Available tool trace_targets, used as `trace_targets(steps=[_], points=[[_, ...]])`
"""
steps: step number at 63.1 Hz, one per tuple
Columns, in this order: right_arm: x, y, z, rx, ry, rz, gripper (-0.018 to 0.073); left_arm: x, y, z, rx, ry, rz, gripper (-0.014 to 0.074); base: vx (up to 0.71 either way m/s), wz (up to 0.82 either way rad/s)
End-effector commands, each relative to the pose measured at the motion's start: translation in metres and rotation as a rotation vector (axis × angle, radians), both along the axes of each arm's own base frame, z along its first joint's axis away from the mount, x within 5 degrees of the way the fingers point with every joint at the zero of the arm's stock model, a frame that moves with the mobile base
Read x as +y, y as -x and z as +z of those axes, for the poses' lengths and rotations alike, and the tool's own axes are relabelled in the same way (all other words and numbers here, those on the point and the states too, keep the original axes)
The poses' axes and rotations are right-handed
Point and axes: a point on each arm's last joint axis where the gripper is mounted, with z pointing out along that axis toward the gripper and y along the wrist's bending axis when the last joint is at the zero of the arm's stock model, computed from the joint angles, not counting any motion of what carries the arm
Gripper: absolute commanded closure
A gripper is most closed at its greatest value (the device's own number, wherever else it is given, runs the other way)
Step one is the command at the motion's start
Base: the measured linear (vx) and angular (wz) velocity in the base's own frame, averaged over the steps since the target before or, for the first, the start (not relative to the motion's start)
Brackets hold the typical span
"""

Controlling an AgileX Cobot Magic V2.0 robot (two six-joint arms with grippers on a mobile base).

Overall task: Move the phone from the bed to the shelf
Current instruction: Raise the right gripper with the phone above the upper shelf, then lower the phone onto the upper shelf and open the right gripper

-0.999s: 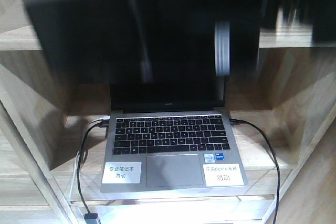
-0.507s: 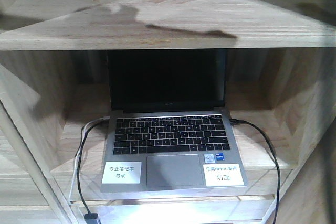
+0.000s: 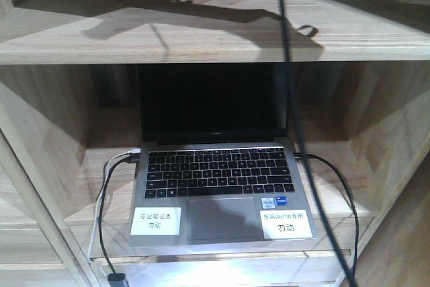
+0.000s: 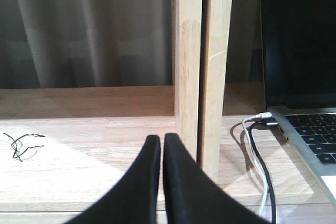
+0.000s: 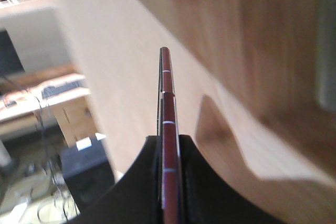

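We see our right gripper (image 5: 169, 140) clamped on the phone (image 5: 166, 82), which juts edge-on ahead of its fingers near the shelf (image 5: 121, 51), while our left gripper (image 4: 161, 138) is pressed together, empty.

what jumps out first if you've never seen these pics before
The open grey laptop with its dark screen fills the lower compartment, under the thick pale shelf crossed by an arm-shaped shadow. In the right wrist view the phone shows edge-on, dark red rim toward the camera, pinched in the right claw. The left claw is shut and empty in front of a wooden upright.
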Motion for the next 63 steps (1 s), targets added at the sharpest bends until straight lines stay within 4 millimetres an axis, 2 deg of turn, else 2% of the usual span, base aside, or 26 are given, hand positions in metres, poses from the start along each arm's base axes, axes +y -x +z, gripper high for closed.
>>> trace_targets(steps=[1, 34, 63], points=[[-0.006, 0.011, 0.028, -0.084, -0.095, -0.027, 0.0561, 0.000, 0.000, 0.005, -0.075, 0.006, 0.003, 0.0595, 0.00, 0.00], [0.009, -0.027, -0.016, -0.015, -0.052, -0.052, 0.0561, 0.000, 0.000, 0.005, -0.075, 0.006, 0.003, 0.0595, 0.00, 0.00], [0.010, -0.031, -0.021, -0.005, -0.047, -0.052, 0.0561, 0.000, 0.000, 0.005, -0.075, 0.006, 0.003, 0.0595, 0.00, 0.00]])
